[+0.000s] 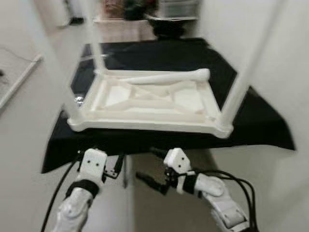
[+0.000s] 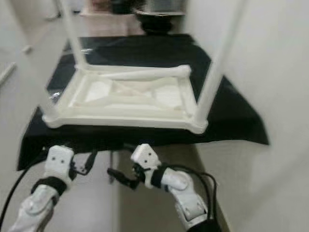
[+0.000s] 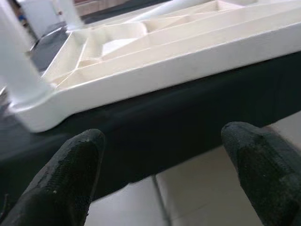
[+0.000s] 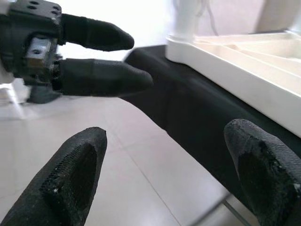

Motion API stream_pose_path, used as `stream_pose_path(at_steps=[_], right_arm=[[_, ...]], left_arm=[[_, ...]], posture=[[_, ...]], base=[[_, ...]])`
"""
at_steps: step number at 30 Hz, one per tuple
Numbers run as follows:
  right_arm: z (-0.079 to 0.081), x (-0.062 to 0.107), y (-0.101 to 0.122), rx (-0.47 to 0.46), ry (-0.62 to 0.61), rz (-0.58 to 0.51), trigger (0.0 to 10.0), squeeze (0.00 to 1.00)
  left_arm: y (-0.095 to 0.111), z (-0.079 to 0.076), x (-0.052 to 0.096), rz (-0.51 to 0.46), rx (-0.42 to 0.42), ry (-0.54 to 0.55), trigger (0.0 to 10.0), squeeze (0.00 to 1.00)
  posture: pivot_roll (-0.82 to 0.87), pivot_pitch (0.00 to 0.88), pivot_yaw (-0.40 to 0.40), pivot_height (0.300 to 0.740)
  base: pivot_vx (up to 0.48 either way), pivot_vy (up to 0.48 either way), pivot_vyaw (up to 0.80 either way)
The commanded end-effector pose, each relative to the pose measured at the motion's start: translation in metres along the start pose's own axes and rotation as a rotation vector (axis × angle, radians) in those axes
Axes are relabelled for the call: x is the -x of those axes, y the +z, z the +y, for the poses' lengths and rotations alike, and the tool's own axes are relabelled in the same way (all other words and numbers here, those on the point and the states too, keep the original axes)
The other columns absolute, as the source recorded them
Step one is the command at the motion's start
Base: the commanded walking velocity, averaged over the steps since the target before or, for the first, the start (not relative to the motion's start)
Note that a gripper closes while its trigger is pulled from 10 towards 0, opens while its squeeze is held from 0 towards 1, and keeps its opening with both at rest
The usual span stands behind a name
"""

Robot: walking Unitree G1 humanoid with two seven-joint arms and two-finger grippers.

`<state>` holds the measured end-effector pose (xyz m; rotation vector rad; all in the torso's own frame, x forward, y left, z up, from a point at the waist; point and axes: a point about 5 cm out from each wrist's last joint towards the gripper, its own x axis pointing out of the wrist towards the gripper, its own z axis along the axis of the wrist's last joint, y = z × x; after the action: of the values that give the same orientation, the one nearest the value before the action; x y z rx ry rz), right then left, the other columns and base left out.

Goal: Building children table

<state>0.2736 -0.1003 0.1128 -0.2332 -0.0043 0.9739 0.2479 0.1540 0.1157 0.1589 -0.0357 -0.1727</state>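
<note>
Both grippers hang low and empty in front of the work, below the near edge; the left gripper (image 1: 116, 166) has its two black fingers spread apart, and the right gripper (image 1: 153, 180), angled inward toward its partner, also has its fingers parted with nothing between them.

At the centre lies the children's table (image 1: 145, 123) — a white plastic tabletop turned upside down, its ribbed underside facing up; it rests on a black cloth (image 1: 260, 121) draped over a low surface. Three white legs already stand upright in its corners: one at the near right (image 1: 241, 87), one at the near left (image 1: 53, 72), one at the far left (image 1: 95, 43); all three run up out of the frame. A fourth leg (image 1: 169, 77) lies loose on its side across the far part of the underside, its rounded end near the far right corner — the corner with no leg in it.

Judging by this, the build is mostly done; what seems left is to pick up the loose leg, fit it into the empty corner, then turn the table upright.

Around the cloth is pale tiled floor (image 1: 159, 217); at the far end, blurred, sit dark and light household items on a shelf, too soft to identify.
</note>
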Motion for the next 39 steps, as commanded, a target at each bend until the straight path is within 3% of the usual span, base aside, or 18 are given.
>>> stream_pose_path(at_steps=[1, 11, 22, 28, 34, 36, 39], right_arm=[[-0.005, 0.0, -0.002, -0.038, -0.046, 0.0, 10.0, 0.0], [-0.02, -0.001, -0.001, -0.085, -0.178, 0.004, 10.0, 0.0], [-0.028, 0.001, -0.002, -0.148, -0.26, -0.007, 10.0, 0.0], [-0.026, -0.001, -0.001, -0.132, -0.225, -0.007, 10.0, 0.0], [-0.023, 0.003, 0.004, -0.073, -0.095, -0.001, 10.0, 0.0], [-0.028, 0.009, 0.012, -0.049, -0.004, 0.001, 10.0, 0.0], [-0.043, 0.016, 0.027, 0.063, 0.081, 0.042, 10.0, 0.0]], left_arm=[[0.001, -0.002, 0.001, -0.003, 0.016, -0.007, 10.0, 0.0], [0.004, -0.002, 0.0, -0.008, 0.013, -0.021, 10.0, 0.0], [0.007, -0.004, -0.002, -0.021, -0.003, -0.049, 10.0, 0.0], [0.008, -0.004, -0.002, -0.02, -0.004, -0.056, 10.0, 0.0], [0.009, -0.007, -0.002, -0.03, -0.002, -0.077, 10.0, 0.0], [0.008, -0.008, -0.002, -0.023, -0.005, -0.087, 10.0, 0.0], [0.009, -0.009, -0.001, -0.02, -0.006, -0.084, 10.0, 0.0]], posture=[[-0.02, 0.121, -0.004, 0.74], [-0.02, 0.132, 0.0, 0.74], [-0.02, 0.137, 0.0, 0.74], [-0.02, 0.138, 0.001, 0.74], [-0.02, 0.138, 0.003, 0.74], [-0.02, 0.14, 0.007, 0.74], [-0.02, 0.144, 0.005, 0.74]], base=[[0.0, 0.0, 0.75], [0.0, 0.0, 0.15], [0.318, 0.0, 0.19], [0.363, 0.0, 0.0], [0.113, 0.0, 0.0], [0.0, 0.0, 0.0], [0.0, 0.0, 0.0]])
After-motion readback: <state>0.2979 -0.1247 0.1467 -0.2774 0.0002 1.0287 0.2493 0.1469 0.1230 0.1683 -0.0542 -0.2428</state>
